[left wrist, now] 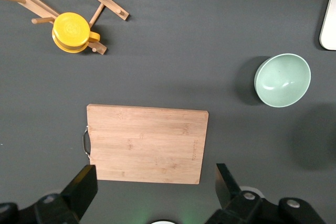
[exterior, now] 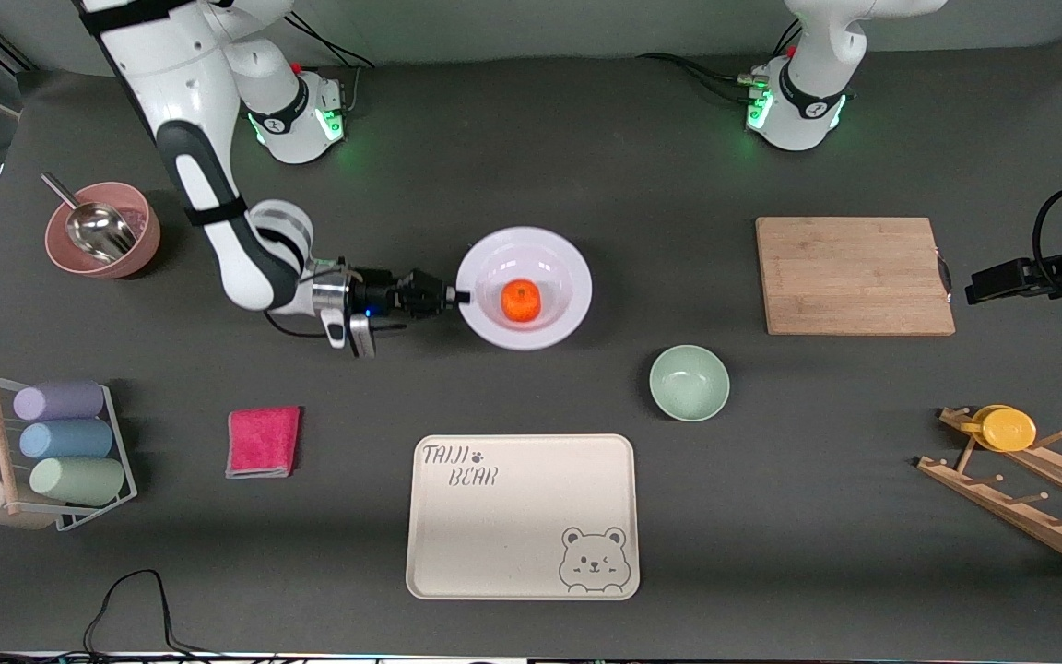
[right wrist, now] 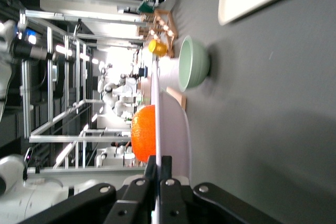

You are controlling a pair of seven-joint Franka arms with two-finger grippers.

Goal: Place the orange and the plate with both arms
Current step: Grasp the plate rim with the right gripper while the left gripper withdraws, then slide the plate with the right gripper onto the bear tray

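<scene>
The white plate (exterior: 557,263) is held up over the middle of the table with the orange (exterior: 521,302) in it. My right gripper (exterior: 462,297) is shut on the plate's rim at the edge toward the right arm's end. In the right wrist view the fingers (right wrist: 166,167) pinch the thin rim of the plate (right wrist: 176,129), with the orange (right wrist: 144,133) just past them. My left gripper (exterior: 966,286) hangs at the left arm's end of the table beside the cutting board; in the left wrist view it (left wrist: 156,182) is open and empty above the board's edge.
A wooden cutting board (exterior: 854,275) lies toward the left arm's end. A pale green bowl (exterior: 689,383) and the cream bear-print tray (exterior: 522,516) lie nearer the front camera. A pink cloth (exterior: 263,441), a cup rack (exterior: 42,456), a pink bowl with scoop (exterior: 102,231) and a wooden rack with yellow dish (exterior: 1006,429) stand around.
</scene>
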